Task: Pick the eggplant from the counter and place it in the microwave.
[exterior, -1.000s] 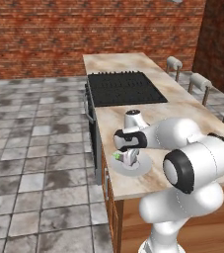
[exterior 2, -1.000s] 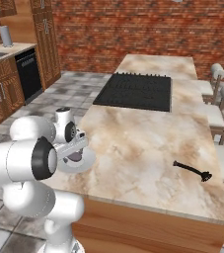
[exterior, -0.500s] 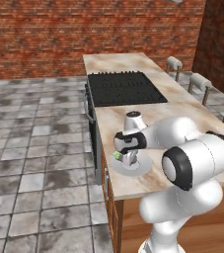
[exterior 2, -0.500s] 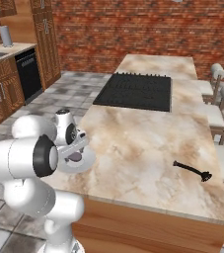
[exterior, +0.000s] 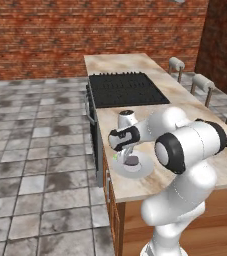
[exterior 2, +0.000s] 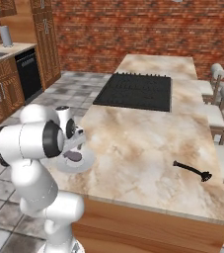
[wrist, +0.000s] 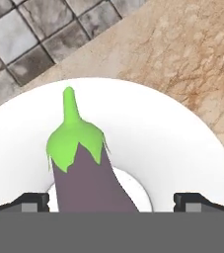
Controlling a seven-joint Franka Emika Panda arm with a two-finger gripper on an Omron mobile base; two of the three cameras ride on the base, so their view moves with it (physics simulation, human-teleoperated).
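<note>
While the base cams are kept on the same framing as a sec ago, the gripper (exterior: 126, 159) is seen slightly higher over the plate (exterior: 144, 169) vs. the earlier frames, with the wrist brought no closer to the dish; the counter (exterior 2: 148, 143) and cooktop (exterior 2: 135, 91) are unchanged. Jaws are held fully apart, approx. as wide as they go, and nothing is gripped: in the hand view the two dark fingertips (wrist: 28, 201) are set well out to either side of the eggplant (wrist: 84, 165), apart from it. The eggplant is laid on the white plate near the counter's edge, green stem cap pointed away from the hand toward the tiled floor (exterior: 30, 150). The arm is folded forward from the base, elbow raised, forearm reached across to the counter's near corner, hand pointed down at the plate. A black utensil (exterior 2: 192, 170) is left well apart on the stone.
</note>
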